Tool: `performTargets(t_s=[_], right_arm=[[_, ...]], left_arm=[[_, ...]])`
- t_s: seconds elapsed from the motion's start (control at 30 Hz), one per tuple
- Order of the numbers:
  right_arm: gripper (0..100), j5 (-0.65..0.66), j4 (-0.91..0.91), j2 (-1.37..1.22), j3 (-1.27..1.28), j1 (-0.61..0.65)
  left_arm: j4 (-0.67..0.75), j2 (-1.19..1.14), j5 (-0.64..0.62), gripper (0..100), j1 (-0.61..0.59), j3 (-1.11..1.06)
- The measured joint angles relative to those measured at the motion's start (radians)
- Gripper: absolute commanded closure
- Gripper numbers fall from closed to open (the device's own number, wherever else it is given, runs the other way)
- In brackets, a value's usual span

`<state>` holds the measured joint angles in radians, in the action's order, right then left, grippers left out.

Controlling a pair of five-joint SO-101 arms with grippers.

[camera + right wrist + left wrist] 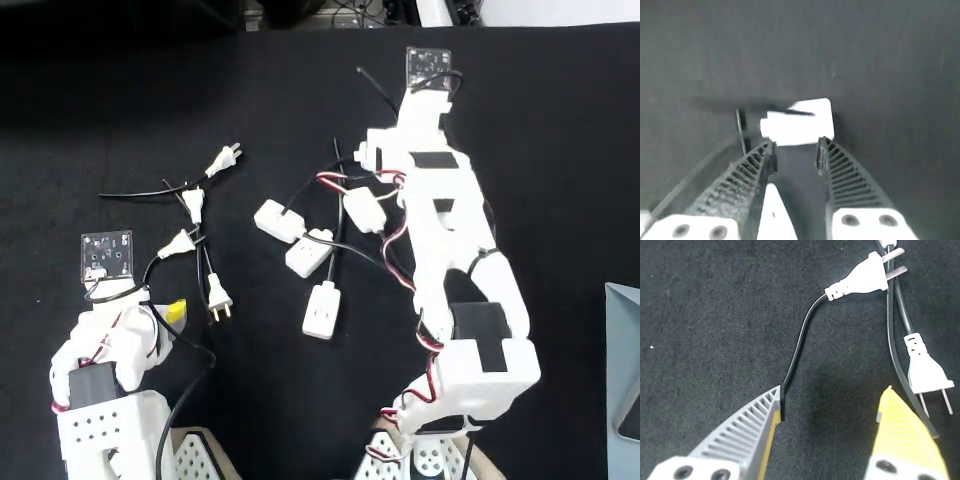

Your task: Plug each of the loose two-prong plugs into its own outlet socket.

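**Left gripper** [834,390]: the grey ribbed finger and the yellow ribbed finger stand apart, with nothing between them. A thin black cable [799,347] passes the grey fingertip and leads to a white two-prong plug [860,280]. A second white two-prong plug [926,371] lies just beside the yellow finger, prongs toward the gripper.

**Right gripper** [796,144]: the two dark ribbed fingers stand apart, tips at the near edge of a white rectangular outlet socket [802,120] (whether they touch it cannot be told).

**Table**: on the black cloth table [560,150], a third white plug [228,158] and a fourth white plug [193,205] lie loose. All four plugs sit apart from three further white sockets: the nearest socket [278,220], the middle socket [308,252] and the lowest socket [322,310].
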<state>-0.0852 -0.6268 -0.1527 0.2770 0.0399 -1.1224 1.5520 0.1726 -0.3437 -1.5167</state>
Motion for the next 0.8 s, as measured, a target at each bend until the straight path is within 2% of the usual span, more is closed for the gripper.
performTargets(t_s=[0.27, 0.4, 0.5, 0.7, 0.8], right_arm=[[86.4, 0.000, -0.301, 0.226, -0.003, 0.000], [86.3, 0.000, -0.448, 0.288, 0.011, 0.041], [86.4, 0.000, -0.430, 0.276, 0.071, 0.071], [86.1, 0.087, -0.192, 0.109, 0.141, 0.074], [86.1, 0.097, -0.143, 0.006, 0.141, 0.074]], left_arm=[[0.000, 0.000, 0.000, 70, 0.000, 0.000], [0.000, 0.000, 0.000, 69, 0.000, 0.000], [0.000, 0.000, 0.000, 69, 0.000, 0.000], [0.000, 0.000, 0.000, 69, 0.000, 0.000], [0.000, 0.000, 0.000, 69, 0.000, 0.000]])
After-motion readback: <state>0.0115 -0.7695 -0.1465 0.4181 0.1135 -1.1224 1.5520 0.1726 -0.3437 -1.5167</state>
